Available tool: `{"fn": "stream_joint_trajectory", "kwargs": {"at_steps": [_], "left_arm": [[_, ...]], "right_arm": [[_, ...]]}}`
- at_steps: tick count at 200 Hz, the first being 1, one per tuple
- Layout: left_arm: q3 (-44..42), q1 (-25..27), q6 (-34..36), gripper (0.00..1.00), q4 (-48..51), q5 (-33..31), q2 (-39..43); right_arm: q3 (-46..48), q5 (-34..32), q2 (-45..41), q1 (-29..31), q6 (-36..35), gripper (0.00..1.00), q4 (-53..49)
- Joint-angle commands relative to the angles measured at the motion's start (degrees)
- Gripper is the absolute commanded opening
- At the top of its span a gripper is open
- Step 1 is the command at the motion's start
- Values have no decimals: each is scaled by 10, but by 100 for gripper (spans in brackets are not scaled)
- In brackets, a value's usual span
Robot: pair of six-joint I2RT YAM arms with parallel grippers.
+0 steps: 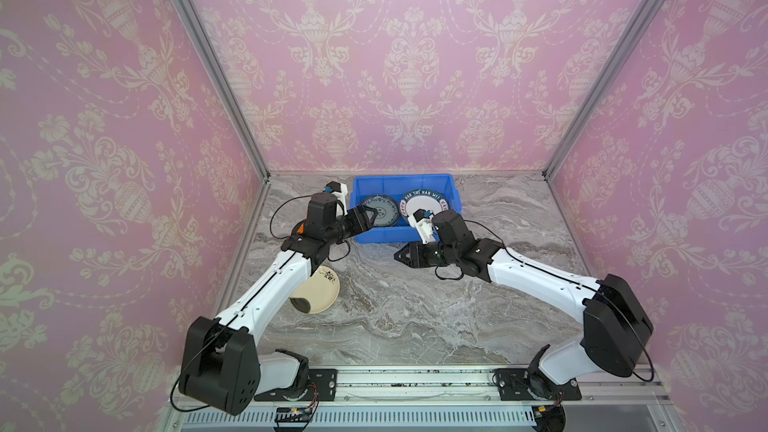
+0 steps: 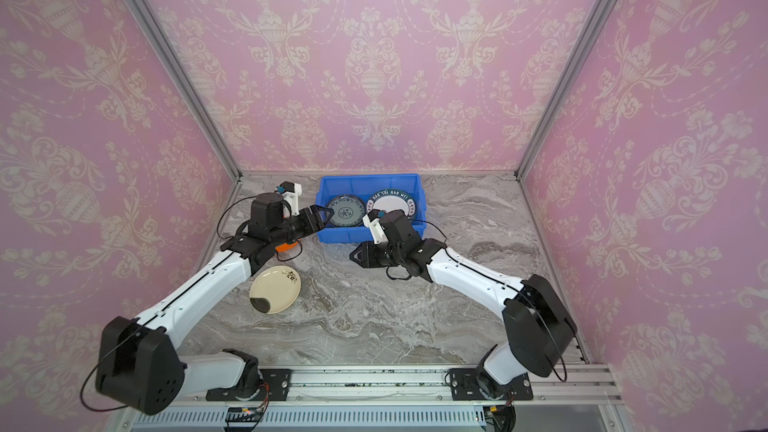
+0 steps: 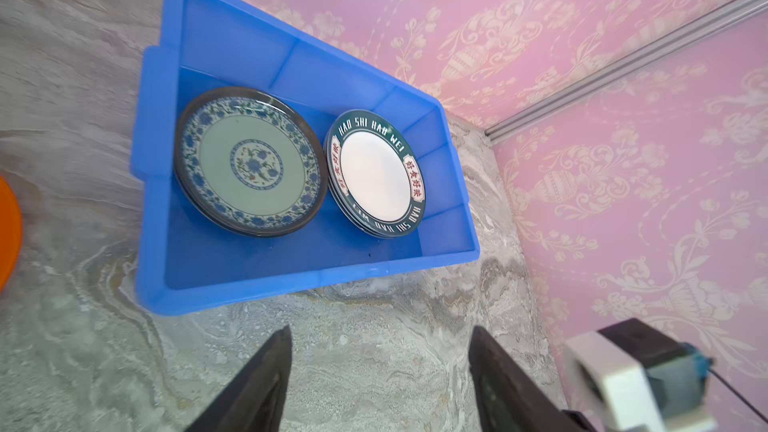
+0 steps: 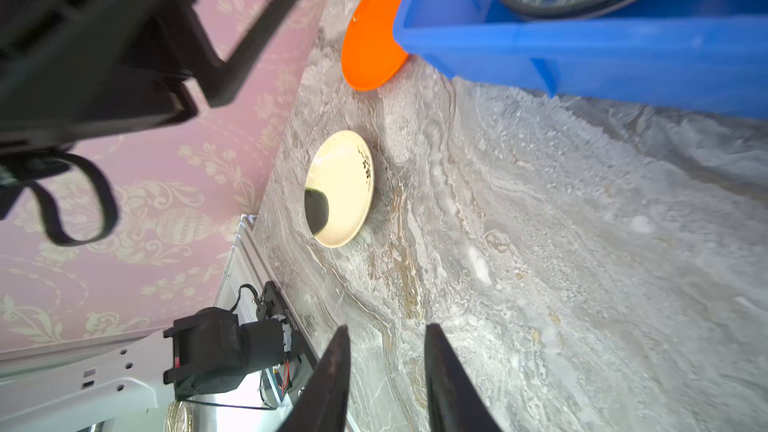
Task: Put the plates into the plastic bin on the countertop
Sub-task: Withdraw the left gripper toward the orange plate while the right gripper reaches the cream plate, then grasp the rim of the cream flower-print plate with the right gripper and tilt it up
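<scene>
cream floral plate (image 2: 274,288) and orange plate (image 4: 374,31) not yet binned, on tabletop (image 2: 374,317). left gripper (image 1: 373,218) spread, empty, over blue bin (image 1: 390,236) edge. inside: blue-patterned plate (image 1: 380,210), teal-lettered plates (image 1: 422,205) stacked. right gripper (image 1: 398,257) narrowly parted, empty.

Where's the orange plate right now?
The orange plate lies on the countertop outside the near-left corner of the plastic bin; in both top views the left arm hides most of it, with the cream floral plate nearer the robot.
</scene>
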State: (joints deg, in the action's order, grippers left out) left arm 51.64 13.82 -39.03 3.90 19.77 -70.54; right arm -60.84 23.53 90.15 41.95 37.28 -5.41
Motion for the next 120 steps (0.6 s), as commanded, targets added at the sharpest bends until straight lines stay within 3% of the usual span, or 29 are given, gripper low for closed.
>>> {"fn": "stream_joint_trajectory", "kwargs": {"at_steps": [1,30,62,120], "left_arm": [[-55,-58,-29,71,-1,30,68],[-110,-127,-43,72,-13,70,129],[-161,-186,-88,73,-80,122,143],[-188,-200,-105,73,-141,140,114]], "right_arm": [[-29,21,57,26,2,30,14],[-96,43,160,59,-4,30,16],[-181,82,262,77,-6,31,0],[-265,109,351,84,12,38,-12]]}}
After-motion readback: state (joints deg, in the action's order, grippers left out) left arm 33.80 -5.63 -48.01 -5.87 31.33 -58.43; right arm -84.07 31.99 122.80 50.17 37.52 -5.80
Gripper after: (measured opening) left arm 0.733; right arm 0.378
